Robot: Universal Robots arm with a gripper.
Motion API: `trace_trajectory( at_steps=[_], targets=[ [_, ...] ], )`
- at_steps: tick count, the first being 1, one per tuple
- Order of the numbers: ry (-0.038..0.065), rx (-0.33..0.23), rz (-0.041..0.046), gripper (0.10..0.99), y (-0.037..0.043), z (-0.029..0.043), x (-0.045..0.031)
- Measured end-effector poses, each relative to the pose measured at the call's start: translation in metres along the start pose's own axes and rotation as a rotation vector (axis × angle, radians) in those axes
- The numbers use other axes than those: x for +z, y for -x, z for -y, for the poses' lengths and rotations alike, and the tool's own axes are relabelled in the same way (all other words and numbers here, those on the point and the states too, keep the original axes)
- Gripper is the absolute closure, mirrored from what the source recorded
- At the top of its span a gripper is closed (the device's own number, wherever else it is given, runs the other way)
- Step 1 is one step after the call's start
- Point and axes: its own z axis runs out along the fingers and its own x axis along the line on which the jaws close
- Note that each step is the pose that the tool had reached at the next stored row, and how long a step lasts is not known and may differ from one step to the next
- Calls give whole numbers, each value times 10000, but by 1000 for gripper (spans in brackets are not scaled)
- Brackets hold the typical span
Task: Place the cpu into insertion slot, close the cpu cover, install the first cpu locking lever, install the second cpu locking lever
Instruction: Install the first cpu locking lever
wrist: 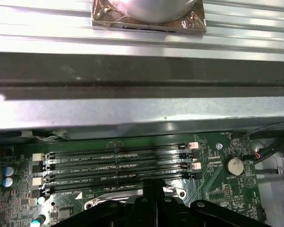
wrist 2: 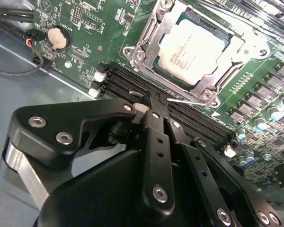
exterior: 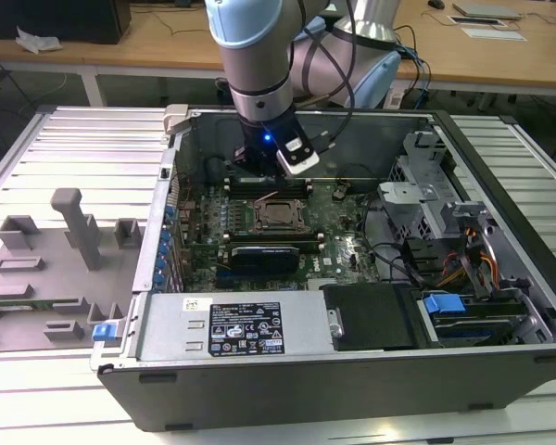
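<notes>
**Gripper tip at socket lever, cpu seated**

Open computer case (exterior: 259, 389) lies on its side with the green motherboard (wrist 2: 99, 28) exposed. The cpu (wrist 2: 191, 47) sits in the insertion slot (wrist 2: 132, 53), silvery top facing up. The cpu cover (wrist 2: 154, 35) lies flat over its edges, with the chip showing through the cut-out.

The gripper (wrist 2: 149, 100) hangs over the far side of the slot, above the black memory slots (wrist 2: 128, 82). Its fingers are pressed together with no gap. The tip is at a thin wire locking lever (wrist 2: 184, 100) running along the slot's far edge. I cannot tell whether the tip pinches the lever or only touches it.

A coin cell (wrist 2: 58, 37) sits on the board, well apart from the slot.
</notes>
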Motion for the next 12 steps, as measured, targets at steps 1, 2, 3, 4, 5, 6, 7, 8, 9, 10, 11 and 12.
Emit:
trace_trajectory(
  at_steps=[1,2,3,4,5,6,7,8,9,10,11,12],
  targets=[
    [-12,43,10,980,-1,-3,4],
    [-30,102,23,980,-2,-7,10],
    [-43,143,33,980,-3,-10,14],
    [-66,209,49,980,-4,-11,21],
    [-85,258,60,980,-4,-12,25],
    [-111,319,74,980,-5,-15,29],
    [-125,351,82,980,-5,-18,32],
    [-146,419,98,980,-7,-30,38],
    [-154,444,103,980,-8,-39,41],
    [-161,466,108,980,-9,-47,44],
    [-178,516,120,980,-12,-64,50],
    [-190,548,128,980,-12,-70,53]
  ],
)
